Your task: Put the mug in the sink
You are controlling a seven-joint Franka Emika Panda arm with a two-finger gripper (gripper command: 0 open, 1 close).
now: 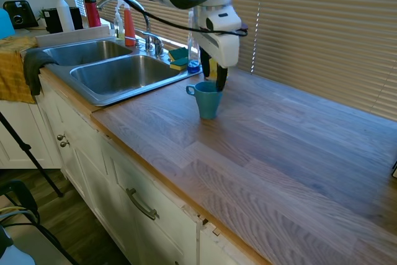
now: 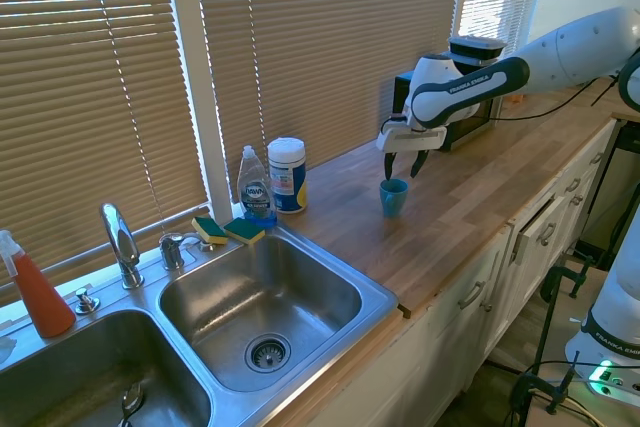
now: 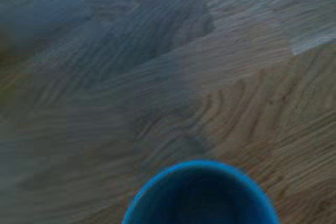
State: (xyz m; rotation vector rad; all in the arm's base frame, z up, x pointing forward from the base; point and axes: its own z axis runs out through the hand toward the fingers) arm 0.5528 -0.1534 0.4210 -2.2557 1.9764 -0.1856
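The mug (image 1: 208, 99) stands upright on the wooden counter (image 1: 291, 153), a small teal ceramic cup, slightly tapered, its loop handle turned toward the sink (image 1: 111, 72). It sits near the basin's raised steel rim, with a strip of bare butcher-block between them, and well back from the counter's front edge. The gripper (image 1: 213, 77) hangs right over the mug's mouth, its dark fingers (image 2: 414, 163) pointing down and spread apart, their tips at about rim height; I can't tell whether either one touches the ceramic. From the wrist view the mug's round blue-green rim (image 3: 202, 192) fills the bottom, with streaky wood grain all around it.

Behind the mug, against the blinds, a white wipes canister (image 2: 287, 175) and a clear bottle of blue liquid (image 2: 256, 188) stand just beside each other, and two yellow-and-green sponges (image 2: 228, 230) lie on the sink's back ledge. The near basin is a deep, smooth stainless box with a round drain (image 2: 266, 352), open on top. To the mug's other side the counter runs long and bare, planks of pale and darker wood.
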